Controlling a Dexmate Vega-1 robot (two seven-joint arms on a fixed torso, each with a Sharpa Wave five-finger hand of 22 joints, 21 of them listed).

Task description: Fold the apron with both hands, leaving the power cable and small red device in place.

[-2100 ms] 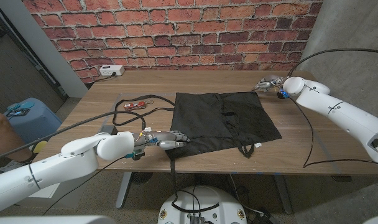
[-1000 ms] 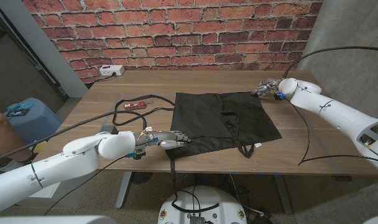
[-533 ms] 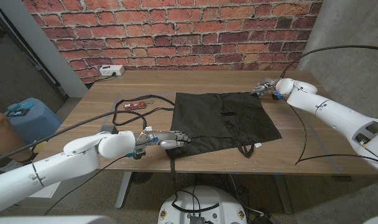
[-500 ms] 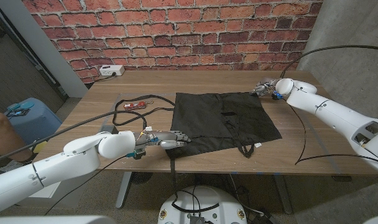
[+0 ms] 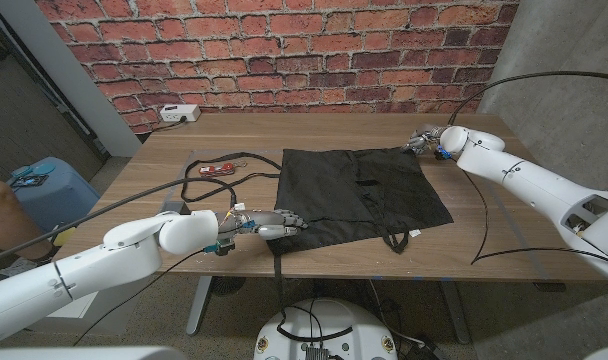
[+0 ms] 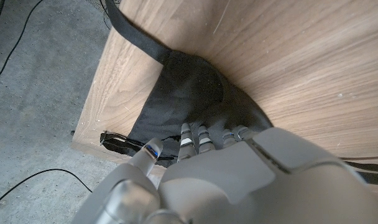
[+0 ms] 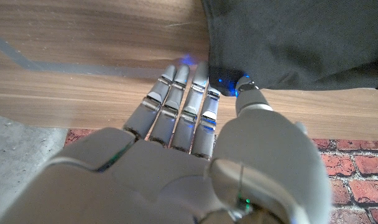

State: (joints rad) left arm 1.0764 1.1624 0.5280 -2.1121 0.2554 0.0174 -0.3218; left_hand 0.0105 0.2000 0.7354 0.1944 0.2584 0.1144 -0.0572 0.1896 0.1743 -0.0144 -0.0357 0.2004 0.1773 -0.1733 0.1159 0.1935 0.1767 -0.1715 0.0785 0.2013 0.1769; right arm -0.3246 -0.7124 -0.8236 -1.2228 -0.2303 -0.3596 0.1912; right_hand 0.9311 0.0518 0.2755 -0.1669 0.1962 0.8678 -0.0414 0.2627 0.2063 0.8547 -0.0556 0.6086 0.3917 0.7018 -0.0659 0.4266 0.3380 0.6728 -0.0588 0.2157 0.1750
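Fingers (image 5: 284, 222) of the left hand (image 5: 264, 224) lie stretched out on the near left corner of the black apron (image 5: 359, 193), close to the table's (image 5: 484, 225) front edge; the left wrist view shows the fingertips (image 6: 188, 132) pressing on the dark cloth where it bunches at the wood's edge, with a thumb beside them, but whether any cloth is actually pinched between them cannot be told. One apron strap (image 5: 278, 262) hangs over the front edge just beside that hand, and another strap loop (image 5: 395, 240) lies on the wood near the apron's near right corner.

Spread mostly flat, the apron covers the middle of the table, its far edge running roughly straight and its right side flaring outward toward the near edge.

Left of the apron, a black apron strap (image 5: 199, 178) loops across the wood, and the small red device (image 5: 216, 169) sits within those loops, apart from the cloth.

At the far right corner of the apron is the right hand (image 5: 427, 139). Its wrist view shows the fingers (image 7: 176, 99) held straight and close together over the bare wood, with the thumb tip (image 7: 244, 85) touching the very corner of the cloth; no grip on the fabric is visible, so its hold cannot be told.

Beyond the table, a white power strip (image 5: 179, 113) rests at the far left edge, against the brick wall (image 5: 284, 50)
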